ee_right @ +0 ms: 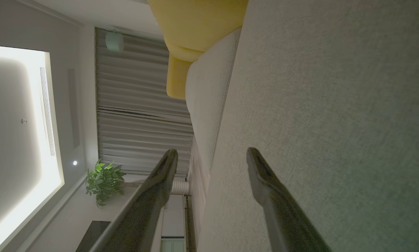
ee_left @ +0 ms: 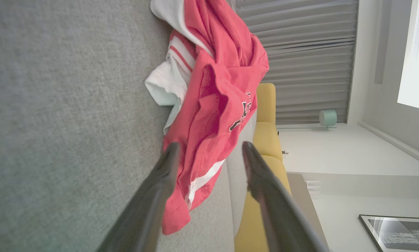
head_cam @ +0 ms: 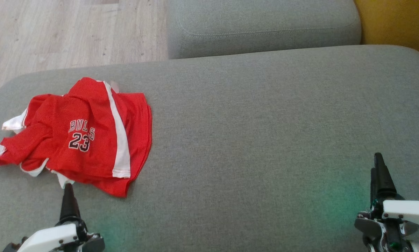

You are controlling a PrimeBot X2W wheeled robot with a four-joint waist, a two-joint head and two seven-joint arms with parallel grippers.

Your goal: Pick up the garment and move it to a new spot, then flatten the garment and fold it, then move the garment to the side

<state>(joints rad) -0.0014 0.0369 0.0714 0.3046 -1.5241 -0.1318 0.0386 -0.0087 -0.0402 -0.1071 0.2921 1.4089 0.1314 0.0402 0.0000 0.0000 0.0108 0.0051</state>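
a wide grey cushion carried everything, its top bare across most of its width. at the cushion's near edge, toward its left end, the left end effector pointed away from the robot. its two dark fingers were spread with nothing between them, and its tip was just short of the garment. toward the right end of that near edge, the right end effector hung over bare fabric, fingers spread wide and holding nothing.

further in, on the cushion's left part, the garment lay crumpled in loose overlapping layers. it was a red jersey with white trim, lettering and number facing up. a white side stripe ran from its far side to its near hem.

it looked light, thin and limp, probably a slick knit. it would likely sag and slide out of shape once lifted, and a shallow pinch might catch only the top layer. the near hem by the stripe's end seemed the handiest hold, taken deep enough to gather every layer. flattening would probably go better with two holds at the shoulders or hem corners.

past the cushion's far edge stood a second grey cushion, with pale wood floor off its far left corner and a yellow seat off its far right.
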